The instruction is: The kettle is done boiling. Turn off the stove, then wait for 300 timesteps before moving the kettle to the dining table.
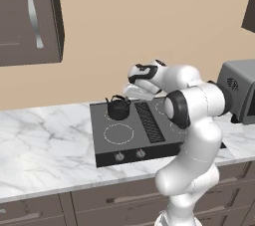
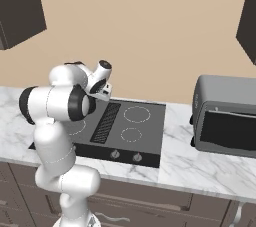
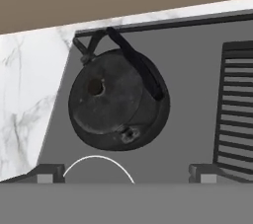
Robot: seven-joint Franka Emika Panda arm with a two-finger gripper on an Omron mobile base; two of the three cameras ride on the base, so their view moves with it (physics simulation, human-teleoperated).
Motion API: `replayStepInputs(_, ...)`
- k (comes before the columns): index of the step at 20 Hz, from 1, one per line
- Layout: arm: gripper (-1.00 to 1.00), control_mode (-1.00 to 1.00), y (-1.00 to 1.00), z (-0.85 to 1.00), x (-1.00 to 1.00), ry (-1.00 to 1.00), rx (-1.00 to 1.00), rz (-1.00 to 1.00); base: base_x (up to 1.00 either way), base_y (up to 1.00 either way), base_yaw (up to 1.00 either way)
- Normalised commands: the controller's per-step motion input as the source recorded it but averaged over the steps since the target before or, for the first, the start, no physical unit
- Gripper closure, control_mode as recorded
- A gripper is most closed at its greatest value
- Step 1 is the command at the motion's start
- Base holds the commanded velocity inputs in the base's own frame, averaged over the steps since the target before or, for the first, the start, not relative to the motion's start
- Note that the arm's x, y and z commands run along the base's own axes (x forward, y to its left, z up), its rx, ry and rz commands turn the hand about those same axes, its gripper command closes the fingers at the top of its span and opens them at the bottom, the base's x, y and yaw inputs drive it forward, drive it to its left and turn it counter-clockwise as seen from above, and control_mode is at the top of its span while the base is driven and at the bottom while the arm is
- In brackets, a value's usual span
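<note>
— Cabinet [image 1: 30, 18] up on the far left wall, dark, with a long pale handle. What sits under it?

— Marble counter [image 1: 45, 145], bare on that side, running along the beige wall. Then comes the stove [image 1: 114, 143] set into it: white ring burners, a ribbed vent strip [image 1: 149, 121] down the middle, knobs [image 1: 119, 157] along the front edge.

— And the kettle [image 1: 118, 108]?

— On the back left burner, upright, squat and black, thin handle arched over the lid. The front left ring just before it is uncovered.

— Where is the gripper [image 3: 126, 172]?

— Above the stove, beside the kettle and apart from it. In the hand view its two fingertips [image 3: 47, 173] stand far apart, nothing between them, with the kettle ahead.

— Past the arm?

— Two more rings right of the vent, a strip of marble, then a grey toaster oven [image 2: 225, 118] with a dark glass door, standing clear of the stove.
</note>
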Motion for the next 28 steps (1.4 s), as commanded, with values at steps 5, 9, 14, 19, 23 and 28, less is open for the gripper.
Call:
replayStepInputs(5,-1.00,-1.00,0.01,-0.11,0.25,-0.01,0.00,0.04,0.00,0.00,0.00)
replayStepInputs(9,-1.00,-1.00,0.00,-0.10,0.23,0.00,0.02,0.04,0.00,0.00,0.00)
replayStepInputs(14,-1.00,-1.00,0.01,-0.14,0.24,0.00,0.01,0.04,0.00,0.00,0.00)
replayStepInputs(19,-1.00,-1.00,0.02,-0.17,0.23,0.00,0.00,0.03,0.00,0.00,0.00)
replayStepInputs(23,-1.00,-1.00,0.09,-0.13,0.11,0.00,0.00,0.02,0.00,0.00,0.00)
replayStepInputs(28,-1.00,-1.00,0.19,-0.03,0.06,0.02,0.00,0.01,0.00,0.00,0.00)
